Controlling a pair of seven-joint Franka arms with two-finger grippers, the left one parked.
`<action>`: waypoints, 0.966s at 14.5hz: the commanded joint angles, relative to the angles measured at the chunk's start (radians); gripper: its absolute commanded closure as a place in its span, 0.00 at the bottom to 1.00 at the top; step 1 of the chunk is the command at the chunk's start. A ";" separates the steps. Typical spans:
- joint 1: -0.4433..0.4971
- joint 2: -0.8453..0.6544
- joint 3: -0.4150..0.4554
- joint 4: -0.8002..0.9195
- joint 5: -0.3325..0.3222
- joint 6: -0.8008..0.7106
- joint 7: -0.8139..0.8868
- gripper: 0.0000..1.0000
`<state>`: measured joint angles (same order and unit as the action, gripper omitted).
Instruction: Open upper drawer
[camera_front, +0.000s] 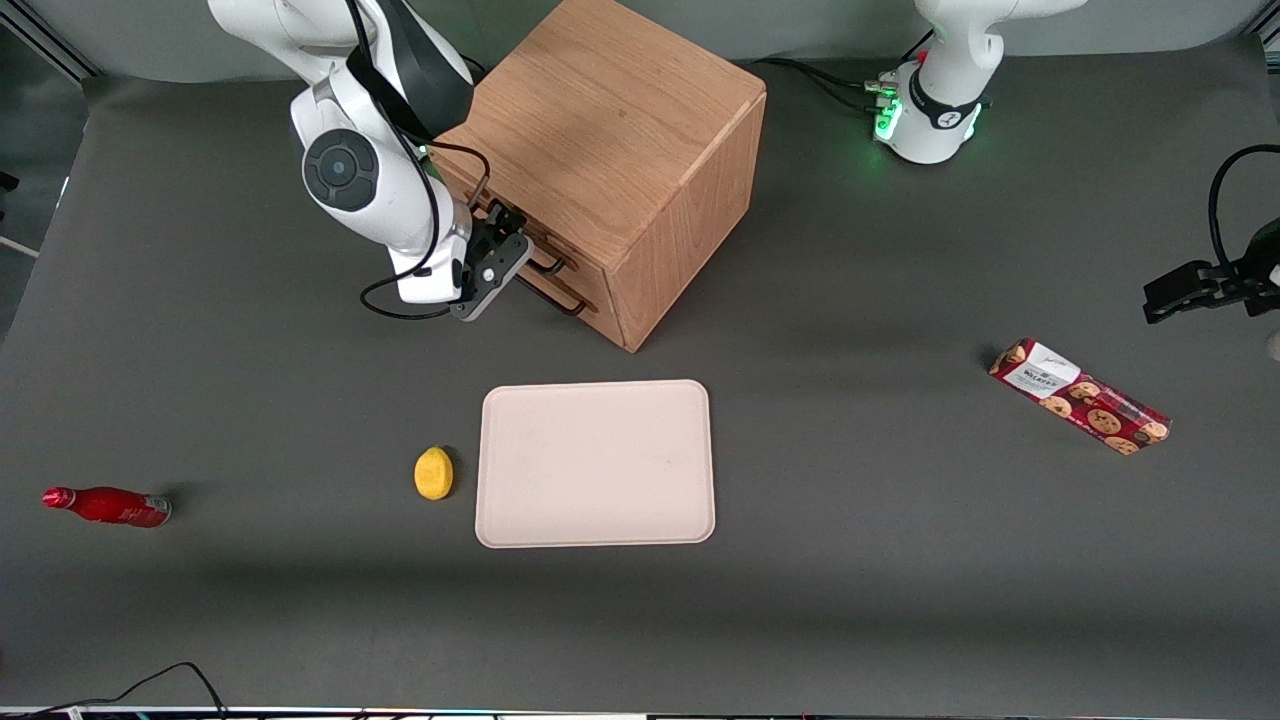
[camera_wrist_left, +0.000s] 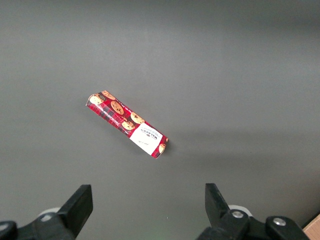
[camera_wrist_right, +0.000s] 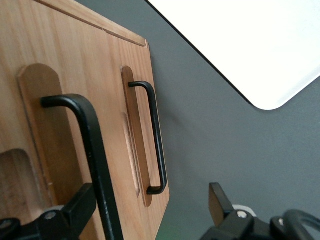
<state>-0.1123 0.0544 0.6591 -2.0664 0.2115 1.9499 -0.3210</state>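
While the upper drawer (camera_front: 500, 215) sits shut in the wooden cabinet (camera_front: 610, 150), the gripper (camera_front: 497, 262) waits in front of it. Its fingers (camera_wrist_right: 80, 207) are spread apart around the black handle (camera_wrist_right: 92, 150), maybe touching it. The lower drawer (camera_wrist_right: 145, 135) is shut too.

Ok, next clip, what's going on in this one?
The right arm's gripper is at the front of the oak cabinet, its open fingers straddling the upper drawer's black bar handle without closing on it. Both drawers look shut. A tray, lemon, red bottle and cookie packet lie untouched on the table.
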 joint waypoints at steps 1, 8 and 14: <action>0.007 0.008 0.004 -0.018 0.025 0.027 -0.026 0.00; 0.007 0.019 0.002 -0.047 0.012 0.090 -0.026 0.00; 0.005 0.030 -0.007 -0.046 0.006 0.119 -0.026 0.00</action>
<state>-0.1115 0.0761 0.6622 -2.1094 0.2115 2.0410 -0.3222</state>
